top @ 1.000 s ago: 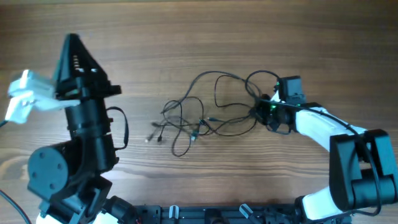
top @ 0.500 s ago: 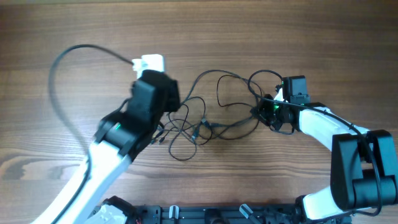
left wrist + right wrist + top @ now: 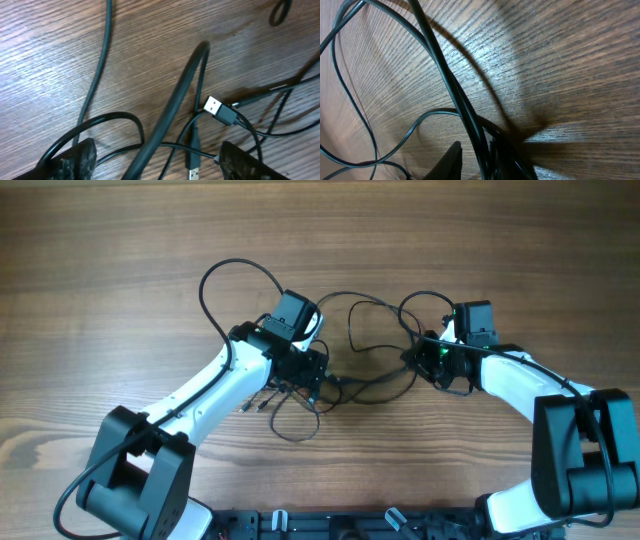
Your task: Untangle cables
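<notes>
The cables (image 3: 349,328) lie as a loose black tangle on the wooden table (image 3: 120,240), spreading from the left gripper (image 3: 312,372) across to the right gripper (image 3: 418,358). The left gripper sits low over the near end of that tangle, with its jaws released: in the left wrist view its two fingers (image 3: 75,159) stand wide apart at the bottom corners and hold nothing. Between them lie several thin strands, a silver-faced USB plug (image 3: 216,107) resting flat on the wood, and a second, narrower plug (image 3: 193,162) just below it. A thicker black cord (image 3: 175,107) arches up from between the fingers and bends back down beside the USB plug; I cannot tell what it belongs to. On the far side of the left gripper from the right one, a few small plug ends (image 3: 250,402) lie on the table, and a single loop sags toward the table's near edge. The right gripper is slightly open around the cables at the tangle's other end. In its wrist view one finger (image 3: 452,159) shows just beside a bundle of strands (image 3: 470,120) that runs down into the dark of the jaws, while thinner loops curl away from it over the wood.
</notes>
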Robot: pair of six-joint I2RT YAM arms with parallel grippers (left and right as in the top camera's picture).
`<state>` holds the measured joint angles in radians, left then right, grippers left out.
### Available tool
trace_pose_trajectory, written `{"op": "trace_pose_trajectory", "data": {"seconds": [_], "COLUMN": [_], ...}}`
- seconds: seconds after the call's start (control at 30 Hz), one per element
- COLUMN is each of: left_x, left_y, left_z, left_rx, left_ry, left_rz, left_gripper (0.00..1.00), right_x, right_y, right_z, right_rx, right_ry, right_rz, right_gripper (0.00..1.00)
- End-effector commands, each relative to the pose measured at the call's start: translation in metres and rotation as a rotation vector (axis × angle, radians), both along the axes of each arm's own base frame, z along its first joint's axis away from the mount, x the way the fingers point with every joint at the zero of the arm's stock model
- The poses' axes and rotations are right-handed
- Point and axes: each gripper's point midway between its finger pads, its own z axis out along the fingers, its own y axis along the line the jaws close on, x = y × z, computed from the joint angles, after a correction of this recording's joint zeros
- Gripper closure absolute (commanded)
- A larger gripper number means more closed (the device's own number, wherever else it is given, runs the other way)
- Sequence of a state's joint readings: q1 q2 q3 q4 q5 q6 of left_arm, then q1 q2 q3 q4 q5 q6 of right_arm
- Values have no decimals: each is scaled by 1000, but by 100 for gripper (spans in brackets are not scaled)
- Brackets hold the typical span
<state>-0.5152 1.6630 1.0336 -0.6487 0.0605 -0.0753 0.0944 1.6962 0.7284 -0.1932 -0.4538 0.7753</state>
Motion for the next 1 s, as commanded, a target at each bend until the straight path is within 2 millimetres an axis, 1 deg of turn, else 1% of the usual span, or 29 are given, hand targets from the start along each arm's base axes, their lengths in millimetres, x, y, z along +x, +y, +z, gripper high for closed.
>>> {"op": "trace_pose_trajectory", "data": {"seconds": [0.0,0.03,0.07,0.1,0.17,0.27,0.3,0.37,0.43,0.47,0.57,0.63,0.7,0.8,0.83,0.87,0.9,0.97], "left_x": [-2,-3,-2,4,16,22,22,23,29,36,47,50,48,40,37,31,21,13], "left_y": [6,6,6,3,-5,-8,-8,-3,10,27,58,71,71,53,51,49,46,43], "left_z": [-1,-1,2,14,46,84,91,96,94,93,88,79,68,48,43,34,24,18], "left_rx": [33,34,29,10,-39,-84,-94,-98,-90,-82,-67,-51,-42,-73,-64,-45,-26,-11], "left_ry": [6,8,-1,-34,-110,-196,-215,-226,-219,-213,-203,-175,-138,-60,-41,-7,42,80], "left_rz": [-15,-15,-15,-11,-6,-9,-9,4,44,97,185,221,221,144,119,95,67,51], "left_gripper": [29,12,4,0,0,0,0,0,0,8,26,27,26,25,25,24,25,27], "right_x": [-11,-12,-12,-12,-11,-12,-12,-12,-11,-11,-12,-11,-11,-11,-11,-12,-12,-12], "right_y": [-10,-10,-10,-10,-10,-10,-10,-10,-10,-10,-10,-10,-10,-10,-10,-10,-10,-10], "right_z": [-18,-18,-18,-18,-18,-18,-18,-18,-18,-18,-18,-18,-18,-18,-18,-18,-18,-18], "right_rx": [-57,-57,-57,-57,-57,-57,-57,-57,-57,-57,-57,-57,-57,-57,-57,-58,-58,-58], "right_ry": [50,51,51,51,51,51,51,51,51,50,51,51,51,51,51,51,52,52], "right_rz": [-6,-6,-7,-6,-7,-7,-7,-7,-7,-7,-6,-7,-7,-7,-7,-6,-6,-6], "right_gripper": [78,78,78,77,77,77,77,76,76,76,76,76,76,77,76,76,77,76]}}
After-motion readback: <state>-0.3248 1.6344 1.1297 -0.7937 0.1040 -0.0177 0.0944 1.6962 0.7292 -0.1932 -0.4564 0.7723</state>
